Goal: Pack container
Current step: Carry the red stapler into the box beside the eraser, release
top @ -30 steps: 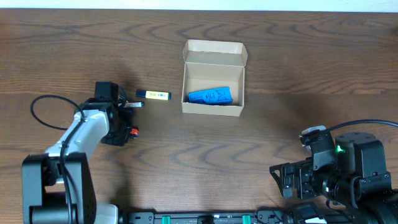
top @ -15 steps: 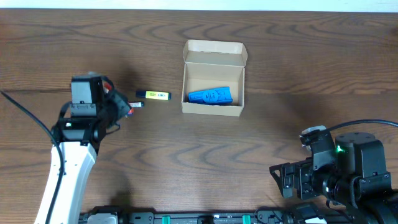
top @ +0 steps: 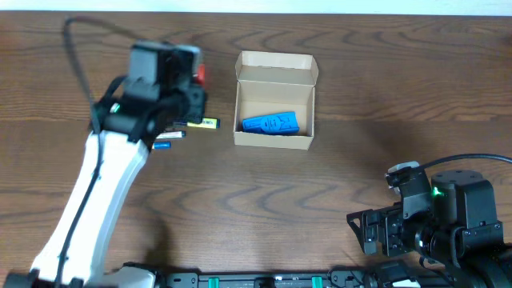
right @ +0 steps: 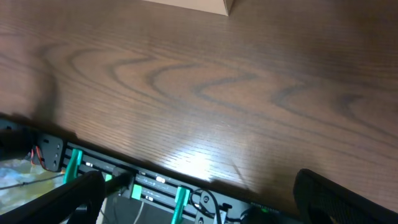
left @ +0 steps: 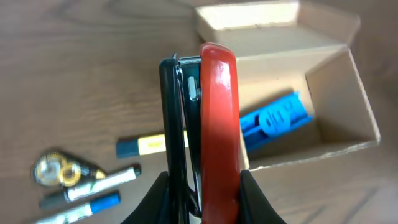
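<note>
Gripping glossy red stapler (left: 219,106), left gripper (left: 205,196), boxy tan cardboard container (top: 276,70)

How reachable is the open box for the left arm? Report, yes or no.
Probably yes: the left hand, shut on a red stapler, is close by the box; its lid stands open.
</note>
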